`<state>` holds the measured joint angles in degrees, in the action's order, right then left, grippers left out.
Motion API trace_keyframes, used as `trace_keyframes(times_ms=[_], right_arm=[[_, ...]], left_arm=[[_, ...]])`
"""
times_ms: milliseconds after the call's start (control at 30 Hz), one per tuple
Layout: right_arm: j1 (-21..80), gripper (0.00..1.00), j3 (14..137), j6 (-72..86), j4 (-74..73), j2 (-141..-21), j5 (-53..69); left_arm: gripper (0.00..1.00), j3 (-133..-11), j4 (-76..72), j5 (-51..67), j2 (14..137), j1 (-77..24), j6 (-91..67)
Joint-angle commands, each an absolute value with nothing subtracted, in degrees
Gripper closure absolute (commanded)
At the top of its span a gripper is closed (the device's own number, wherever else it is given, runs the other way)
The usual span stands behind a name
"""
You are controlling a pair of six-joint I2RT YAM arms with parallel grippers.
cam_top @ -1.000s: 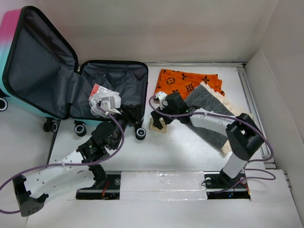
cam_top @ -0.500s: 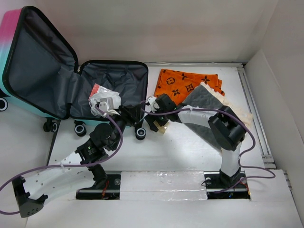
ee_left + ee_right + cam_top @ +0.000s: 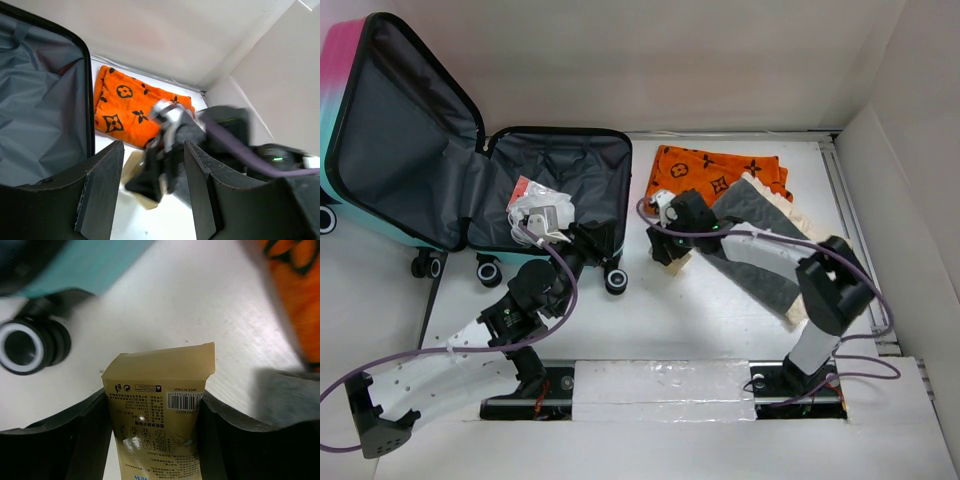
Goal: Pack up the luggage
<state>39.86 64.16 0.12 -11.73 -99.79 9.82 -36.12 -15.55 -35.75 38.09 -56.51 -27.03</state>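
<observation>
Your right gripper (image 3: 152, 407) pinches the beige packet (image 3: 159, 375) between its 2 fingers; your left gripper (image 3: 152, 170) stands half open, empty, beside the suitcase (image 3: 40, 115).

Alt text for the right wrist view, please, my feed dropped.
A tan printed pouch sits between the dark fingers of the right gripper, over the white table. The luggage and its black-and-white wheel are upper left, orange patterned cloth upper right.

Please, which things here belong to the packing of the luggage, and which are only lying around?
Belong: open pink-turquoise hard-shell suitcase; beige printed pouch; orange towel with black pattern; grey cloth; cream cloth; white plastic packet inside the suitcase.
Lying about: purple cables; white side wall.
</observation>
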Motion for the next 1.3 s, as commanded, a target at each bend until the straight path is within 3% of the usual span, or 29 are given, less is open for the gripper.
trace_keyframes(times_ms=[0, 133, 233, 300, 333, 433, 567, 700, 733, 833, 867, 900, 967, 1000, 1033, 1100, 1133, 1200, 1267], right_arm=[[38.76, 0.42, 64.42, 3.08, -8.79, -90.37, 10.46], [38.76, 0.42, 69.68, 5.00, -6.43, -87.19, 16.85], [40.07, 0.36, 82.75, 9.65, -3.53, -94.55, 20.73], [41.83, 0.23, 93.48, 13.08, 0.07, -99.73, 23.99], [41.84, 0.07, 97.26, 15.53, 1.22, -105.32, 24.60], [42.02, 0.00, 109.41, 17.66, -1.14, -112.22, 26.54], [39.56, 0.00, 102.86, 17.67, -1.14, -106.30, 22.60], [35.08, 0.00, 85.82, 17.14, 0.87, -92.58, 11.98], [33.07, 0.02, 77.86, 17.14, 0.88, -89.24, 6.99], [29.72, 0.19, 66.83, 17.67, 2.36, -75.36, -1.20], [29.10, 0.29, 60.53, 17.67, 2.37, -72.02, -2.45], [29.09, 0.55, 57.77, 17.67, 2.37, -65.72, -3.50], [27.69, 0.71, 50.84, 17.67, 2.37, -59.79, -5.61], [27.69, 0.89, 48.97, 17.67, 2.37, -57.16, -6.41], [27.08, 0.95, 47.22, 18.54, 2.37, -52.26, -6.94], [26.46, 0.97, 43.01, 19.34, 1.67, -48.10, -7.47], [26.46, 0.93, 42.02, 19.34, 1.06, -45.29, -7.99], [25.84, 0.87, 40.70, 19.86, 0.26, -43.69, -7.29], [25.84, 0.74, 39.81, 19.86, 0.26, -43.07, -6.24]], left_arm=[[0.53, -37.00, -17.58, -35.24, 37.79, -56.51, -26.19], [0.53, -37.52, -17.58, -35.24, 37.79, -56.51, -26.19], [0.53, -38.06, -17.58, -35.86, 37.79, -56.51, -26.71], [0.53, -38.67, -17.58, -35.86, 37.79, -56.51, -26.72], [0.53, -39.54, -16.36, -35.86, 37.79, -56.51, -26.72], [0.51, -40.08, -15.21, -36.91, 37.79, -56.51, -26.72], [0.41, -40.08, -13.28, -36.91, 40.33, -56.51, -26.72], [0.45, -40.08, -16.34, -31.84, 46.04, -56.51, -26.10], [0.49, -40.08, -17.30, -30.42, 49.62, -56.51, -25.58], [0.62, -42.87, -19.60, -24.64, 57.19, -57.12, -25.58], [0.65, -43.85, -20.30, -24.00, 62.96, -57.91, -25.58], [0.69, -44.90, -21.00, -23.99, 65.89, -58.44, -26.27], [0.78, -48.15, -21.53, -22.16, 74.30, -58.97, -26.89], [0.81, -49.38, -22.14, -21.54, 77.23, -58.97, -27.50], [0.85, -50.53, -22.15, -20.92, 79.95, -58.97, -27.51], [0.95, -54.92, -22.76, -18.56, 88.10, -58.45, -27.51], [0.93, -56.50, -22.76, -17.24, 90.85, -57.93, -26.73], [0.81, -61.68, -22.15, -12.50, 98.21, -56.53, -26.72], [0.70, -63.89, -22.15, -9.33, 102.29, -55.64, -27.94]])
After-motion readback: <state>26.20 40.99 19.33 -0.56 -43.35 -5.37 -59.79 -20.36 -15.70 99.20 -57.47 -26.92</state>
